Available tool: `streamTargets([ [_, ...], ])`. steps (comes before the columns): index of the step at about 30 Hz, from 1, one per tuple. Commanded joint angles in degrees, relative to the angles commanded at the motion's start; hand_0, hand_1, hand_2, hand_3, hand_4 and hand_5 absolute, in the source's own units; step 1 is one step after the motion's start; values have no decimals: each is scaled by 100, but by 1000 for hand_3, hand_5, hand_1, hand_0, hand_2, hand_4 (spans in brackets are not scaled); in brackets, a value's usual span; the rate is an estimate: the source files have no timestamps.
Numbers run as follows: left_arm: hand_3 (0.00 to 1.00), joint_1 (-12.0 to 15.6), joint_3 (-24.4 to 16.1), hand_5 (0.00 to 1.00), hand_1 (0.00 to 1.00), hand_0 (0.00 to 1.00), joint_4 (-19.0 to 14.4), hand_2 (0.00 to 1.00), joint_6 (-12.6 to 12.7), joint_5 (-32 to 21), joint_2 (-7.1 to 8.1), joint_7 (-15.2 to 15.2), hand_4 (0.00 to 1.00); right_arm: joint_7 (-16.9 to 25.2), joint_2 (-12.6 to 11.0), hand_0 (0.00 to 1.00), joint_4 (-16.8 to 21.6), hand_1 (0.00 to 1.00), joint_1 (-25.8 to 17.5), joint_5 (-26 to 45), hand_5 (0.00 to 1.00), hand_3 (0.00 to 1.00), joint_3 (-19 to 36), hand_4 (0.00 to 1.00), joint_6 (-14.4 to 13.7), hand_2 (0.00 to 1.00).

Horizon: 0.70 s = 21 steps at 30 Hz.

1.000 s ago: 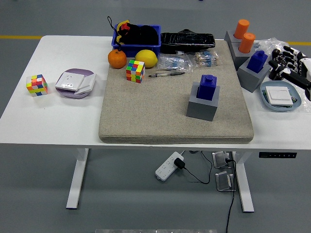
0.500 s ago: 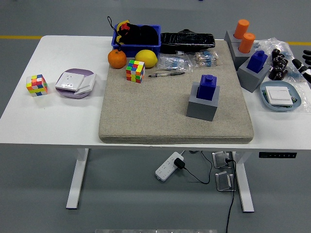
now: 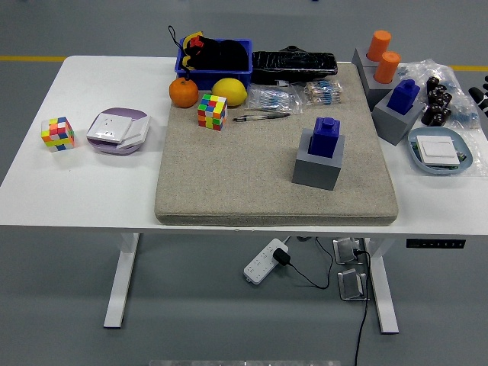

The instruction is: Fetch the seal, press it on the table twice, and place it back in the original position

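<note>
seal [image 3: 325,137] upright mid-mat, right hand [image 3: 480,95] well apart

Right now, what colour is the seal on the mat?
Blue seal, in a grey holder; head view.

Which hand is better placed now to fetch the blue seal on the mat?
Probably the right hand: it shows at the right edge, on the side of the blue seal. The left is out of view.
</note>
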Motion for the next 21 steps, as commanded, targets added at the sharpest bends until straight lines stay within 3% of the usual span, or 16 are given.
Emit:
streamTargets([
  [19, 814, -22, -30, 312, 797, 824, 19, 761, 41, 15, -6, 19, 742, -229, -17, 875, 388, 764, -53, -140, 545, 755, 124, 998, 64, 769],
  [21, 813, -18, -36, 314, 795, 824, 17, 761, 43, 19, -6, 19, 741, -247, -25, 872, 420, 765, -63, -150, 496, 752, 118, 983, 71, 765],
])
